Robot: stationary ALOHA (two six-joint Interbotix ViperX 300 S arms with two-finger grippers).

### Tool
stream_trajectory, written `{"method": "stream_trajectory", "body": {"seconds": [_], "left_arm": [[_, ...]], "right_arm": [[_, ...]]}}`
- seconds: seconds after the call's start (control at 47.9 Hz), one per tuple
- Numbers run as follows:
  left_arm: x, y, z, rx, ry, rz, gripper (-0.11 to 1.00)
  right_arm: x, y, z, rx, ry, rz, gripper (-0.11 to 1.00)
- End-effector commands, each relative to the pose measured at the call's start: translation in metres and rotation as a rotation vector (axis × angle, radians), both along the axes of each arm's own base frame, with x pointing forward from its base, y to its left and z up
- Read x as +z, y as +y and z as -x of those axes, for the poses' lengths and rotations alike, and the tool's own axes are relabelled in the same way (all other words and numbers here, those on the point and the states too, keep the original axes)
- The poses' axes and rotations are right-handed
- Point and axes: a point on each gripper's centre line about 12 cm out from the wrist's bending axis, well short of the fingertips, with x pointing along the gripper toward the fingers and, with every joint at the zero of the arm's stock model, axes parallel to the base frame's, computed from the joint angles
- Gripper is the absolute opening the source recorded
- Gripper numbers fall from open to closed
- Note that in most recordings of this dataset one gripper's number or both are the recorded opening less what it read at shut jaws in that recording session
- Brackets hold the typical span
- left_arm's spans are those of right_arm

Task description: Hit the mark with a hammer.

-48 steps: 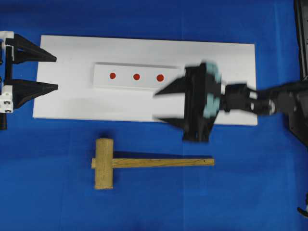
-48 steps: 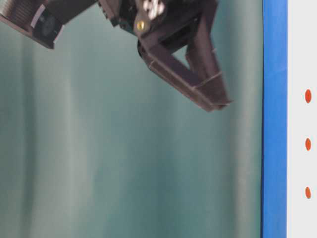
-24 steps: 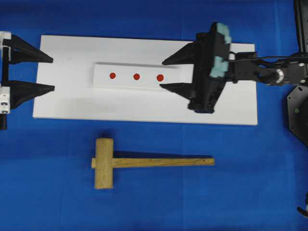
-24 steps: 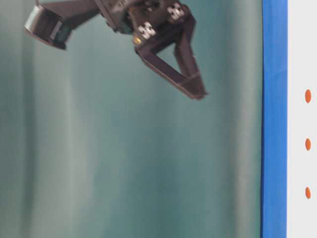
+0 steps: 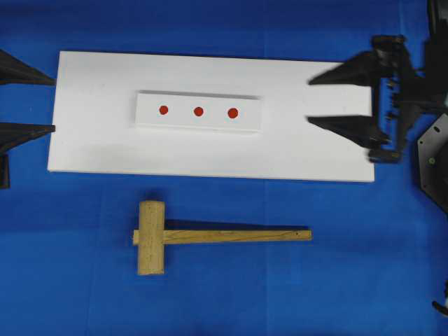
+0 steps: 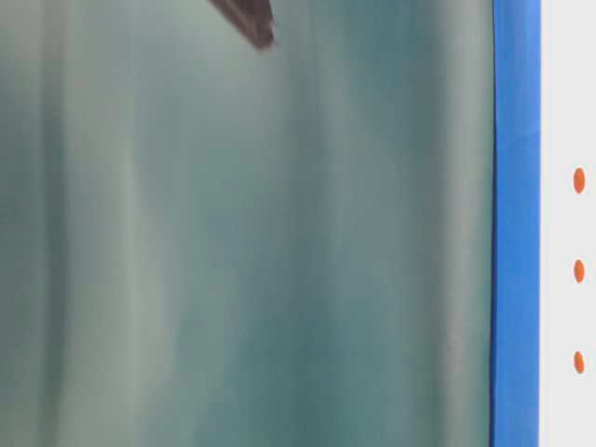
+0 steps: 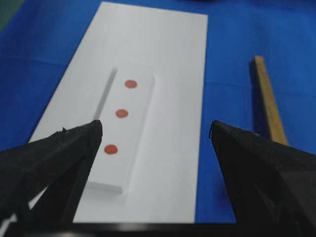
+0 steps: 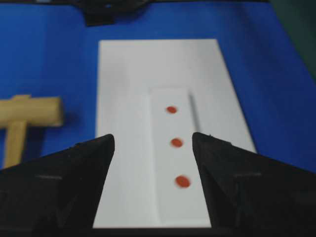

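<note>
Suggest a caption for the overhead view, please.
Wooden hammer lies untouched below the three-dot board; both pincers open at the edges.

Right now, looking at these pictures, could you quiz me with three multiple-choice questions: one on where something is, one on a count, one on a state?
1. Where does the hammer lie?
A. on the blue cloth, below the white board
B. on the white board
C. in a gripper

2. How many red dots are on the raised strip?
A. two
B. three
C. five

3. How does the right gripper stand?
A. shut on the hammer
B. shut, empty
C. open, empty

Answers: 1 A, the overhead view shows it lying flat on the cloth, apart from the board. 2 B, three dots in a row show there. 3 C, its fingers stand apart over the board's right end with nothing between them; the left gripper is open too.
</note>
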Motion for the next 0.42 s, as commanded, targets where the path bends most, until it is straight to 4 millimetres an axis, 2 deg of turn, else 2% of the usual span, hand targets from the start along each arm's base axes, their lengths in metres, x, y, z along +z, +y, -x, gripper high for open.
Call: {"method": "stream_trajectory", "body": {"seconds": [0.0, 0.188, 0.397], "left_arm": [[0.003, 0.000, 0.004, 0.002, -0.013, -0.004, 0.89], [-0.003, -0.001, 0.014, -0.001, -0.007, -0.010, 0.89], [-0.015, -0.002, 0.024, -0.001, 0.006, -0.010, 0.89]], "right_arm": [[0.003, 0.004, 0.013, 0.021, -0.027, 0.003, 0.55], [-0.014, 0.007, 0.040, 0.024, -0.041, 0.006, 0.55], [-0.043, 0.005, 0.063, -0.009, -0.034, 0.010, 0.55]]}}
